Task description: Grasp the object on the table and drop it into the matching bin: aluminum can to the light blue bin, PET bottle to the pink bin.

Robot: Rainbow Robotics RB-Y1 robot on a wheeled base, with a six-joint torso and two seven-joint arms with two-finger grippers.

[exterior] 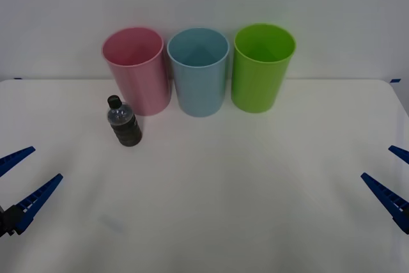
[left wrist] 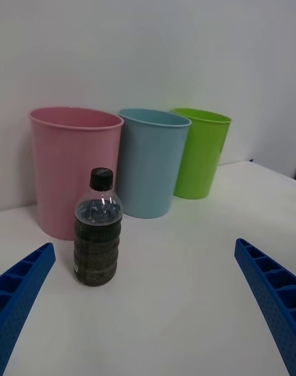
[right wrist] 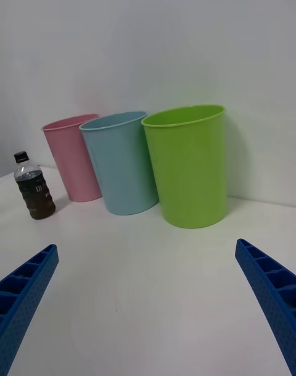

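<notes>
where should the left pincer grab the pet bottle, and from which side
Probably around the ribbed middle of the PET bottle, coming level from the robot's side. It stands upright, with the pink bin close behind and bare table in front. The open left pincer is nearest.

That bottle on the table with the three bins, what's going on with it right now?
Nothing holds it. The PET bottle stands upright on the table, in front of the pink bin, with the light blue bin and a lime green bin alongside. The left gripper and right gripper hover open at the near table edges; the bottle is nearer the left one.
</notes>
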